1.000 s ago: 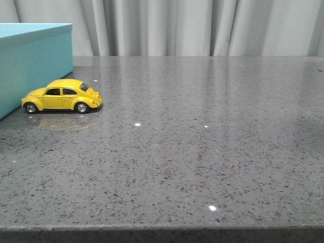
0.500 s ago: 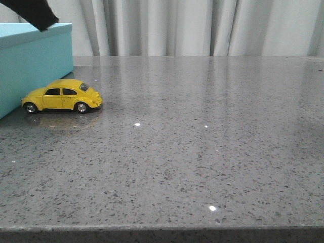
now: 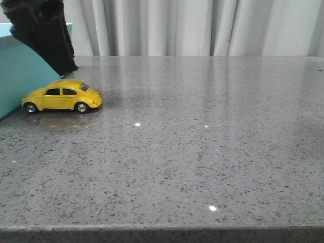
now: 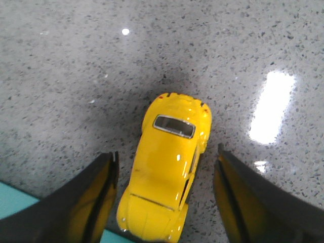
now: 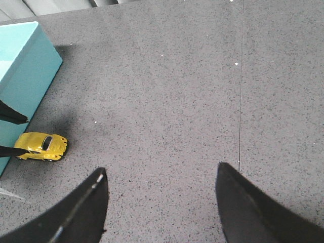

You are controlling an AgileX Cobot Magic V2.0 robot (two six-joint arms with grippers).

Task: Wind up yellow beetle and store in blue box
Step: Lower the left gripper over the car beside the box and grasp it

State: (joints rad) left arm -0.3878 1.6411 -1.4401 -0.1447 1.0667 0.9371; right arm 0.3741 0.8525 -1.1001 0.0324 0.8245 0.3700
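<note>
Looks like the grab step: the left pincer (image 4: 164, 195) hangs wide open with the small glossy yellow toy beetle car (image 4: 169, 169) right between its fingers, on the speckled grey stone bench (image 3: 202, 152). Next it should drop and squeeze the sides. The big turquoise-blue box (image 3: 20, 76) sits just beside it, crowding that side; the right pincer (image 5: 162, 202) is open too, well away.

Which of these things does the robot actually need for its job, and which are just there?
Needed: yellow beetle; blue box; left gripper, jaws open either side of the car.
Just there: grey speckled table; pale curtain; right gripper, idle.
</note>
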